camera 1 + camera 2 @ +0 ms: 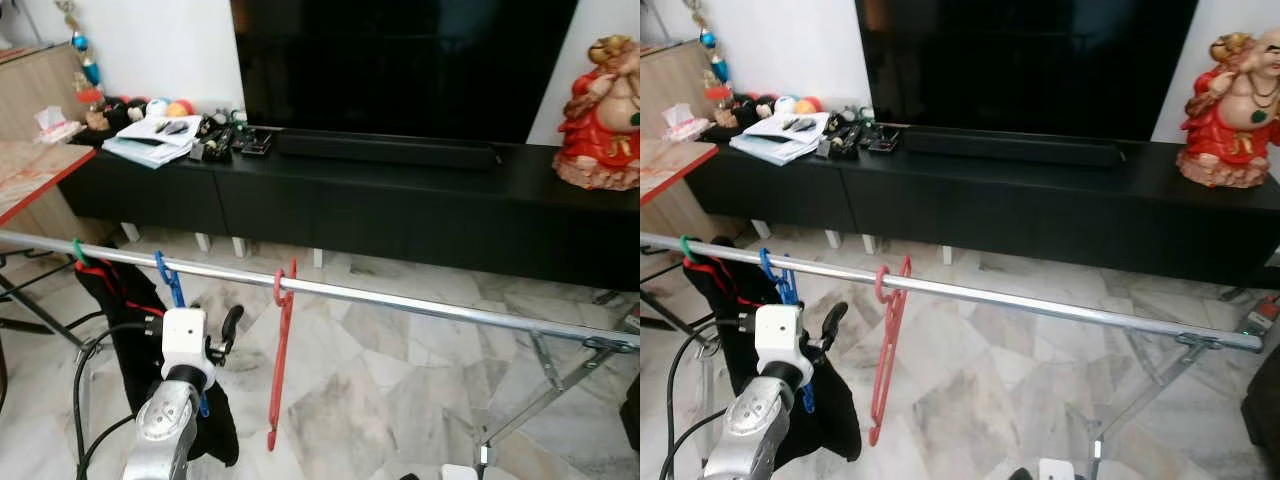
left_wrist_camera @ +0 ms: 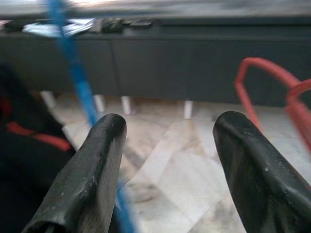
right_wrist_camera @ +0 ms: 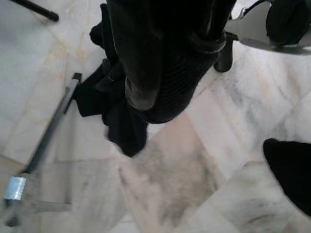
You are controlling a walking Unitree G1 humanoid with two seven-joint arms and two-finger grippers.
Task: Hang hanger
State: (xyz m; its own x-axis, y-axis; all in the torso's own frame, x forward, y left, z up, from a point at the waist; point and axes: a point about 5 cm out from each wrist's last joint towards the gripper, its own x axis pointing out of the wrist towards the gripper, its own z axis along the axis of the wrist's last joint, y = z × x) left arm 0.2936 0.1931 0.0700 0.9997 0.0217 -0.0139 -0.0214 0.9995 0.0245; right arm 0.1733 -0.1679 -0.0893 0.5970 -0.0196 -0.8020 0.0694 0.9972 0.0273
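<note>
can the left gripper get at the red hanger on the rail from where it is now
Probably yes. The left gripper is open and raised just below the rail, with the red hanger hanging free to its right. The blue hanger sits on its other side, so nothing blocks a short sideways move.

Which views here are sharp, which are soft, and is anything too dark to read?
Head views: evenly lit and mostly sharp; the rail and red hanger read clearly, the TV is near-black. Left wrist view: the fingers are crisp, while the blue hanger and cabinet behind are blurred. Right wrist view: a dark cloth close up loses detail, and the floor is slightly soft.
</note>
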